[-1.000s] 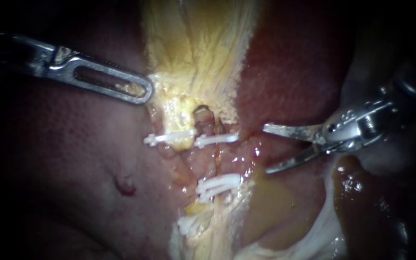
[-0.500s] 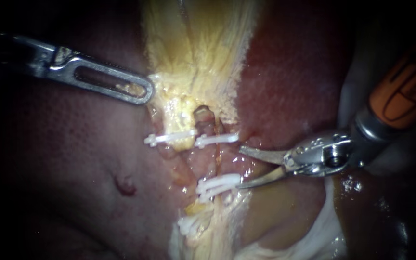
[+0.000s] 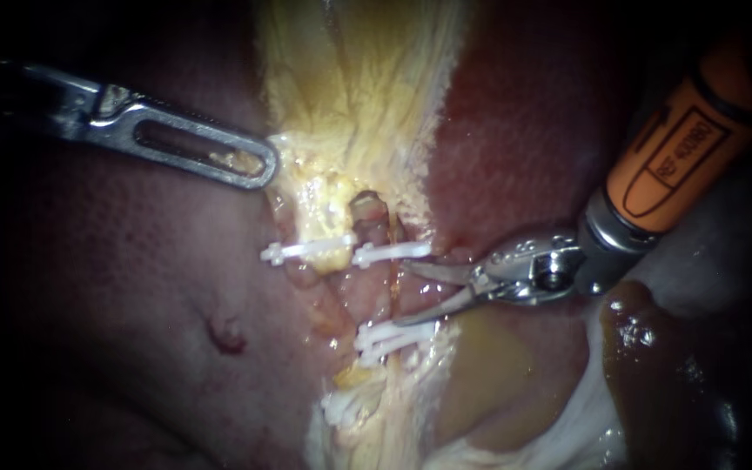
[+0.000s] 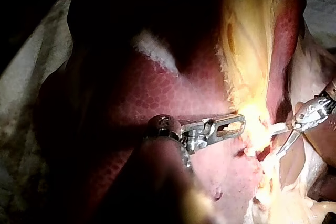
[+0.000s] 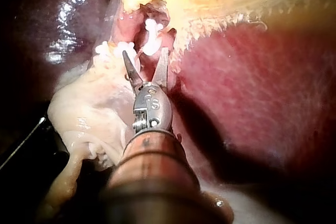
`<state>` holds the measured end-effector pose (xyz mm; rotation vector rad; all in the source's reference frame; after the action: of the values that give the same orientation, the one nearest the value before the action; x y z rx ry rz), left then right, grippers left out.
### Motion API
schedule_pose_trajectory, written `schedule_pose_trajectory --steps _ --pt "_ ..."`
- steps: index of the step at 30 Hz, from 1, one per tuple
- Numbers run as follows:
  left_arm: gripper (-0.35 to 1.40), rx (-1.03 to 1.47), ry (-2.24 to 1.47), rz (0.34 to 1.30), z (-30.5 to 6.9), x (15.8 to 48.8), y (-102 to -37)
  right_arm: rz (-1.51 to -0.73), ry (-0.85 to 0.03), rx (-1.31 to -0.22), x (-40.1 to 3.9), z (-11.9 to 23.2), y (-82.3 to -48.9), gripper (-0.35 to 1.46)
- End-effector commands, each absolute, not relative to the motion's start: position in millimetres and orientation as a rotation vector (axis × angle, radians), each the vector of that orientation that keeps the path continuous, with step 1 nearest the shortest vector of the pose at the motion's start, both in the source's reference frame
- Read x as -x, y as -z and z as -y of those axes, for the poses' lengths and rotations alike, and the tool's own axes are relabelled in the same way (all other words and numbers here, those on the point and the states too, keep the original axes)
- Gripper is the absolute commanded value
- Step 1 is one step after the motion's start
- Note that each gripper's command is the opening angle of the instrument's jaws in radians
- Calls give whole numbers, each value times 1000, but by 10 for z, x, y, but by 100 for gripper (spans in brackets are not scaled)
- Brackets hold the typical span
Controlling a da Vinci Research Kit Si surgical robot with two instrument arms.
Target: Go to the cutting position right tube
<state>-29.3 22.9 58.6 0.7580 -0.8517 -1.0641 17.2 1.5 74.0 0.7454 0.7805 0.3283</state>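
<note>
The right tube (image 3: 391,283) is thin and reddish and runs between a white upper clip (image 3: 391,252) and two white lower clips (image 3: 393,334). My right instrument (image 3: 403,294) comes in from the upper right with an orange shaft. Its blades are open, and their tips reach the tube's right side between the clips. The right wrist view shows the open blades (image 5: 146,55) just short of the clips (image 5: 151,39). My left instrument (image 3: 263,169) is shut on the yellow tissue (image 3: 306,174) above the tubes, as also in the left wrist view (image 4: 240,125).
A left tube with its own white clip (image 3: 306,251) lies beside the right one. Dark red liver (image 3: 132,287) lies on the left and on the right (image 3: 515,130). Yellowish fluid (image 3: 489,365) and pale membrane (image 3: 585,418) lie below the blades.
My right instrument has moved left across the liver to the right tube, its blades still open but closer together. My left instrument has held still.
</note>
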Motion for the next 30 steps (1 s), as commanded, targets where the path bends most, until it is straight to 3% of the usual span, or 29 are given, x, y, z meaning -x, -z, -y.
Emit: schedule_pose_trajectory --steps 1,13,30 --pt "-35 -758 1064 852 -229 292 -586 -796 -337 -758 -173 -16 -741 143" --pt "-35 -758 1064 852 -229 292 -586 -895 -285 -855 -192 -15 -748 140" --pt "-35 -758 1063 852 -230 291 -587 -974 -281 -888 -197 -13 -747 141"
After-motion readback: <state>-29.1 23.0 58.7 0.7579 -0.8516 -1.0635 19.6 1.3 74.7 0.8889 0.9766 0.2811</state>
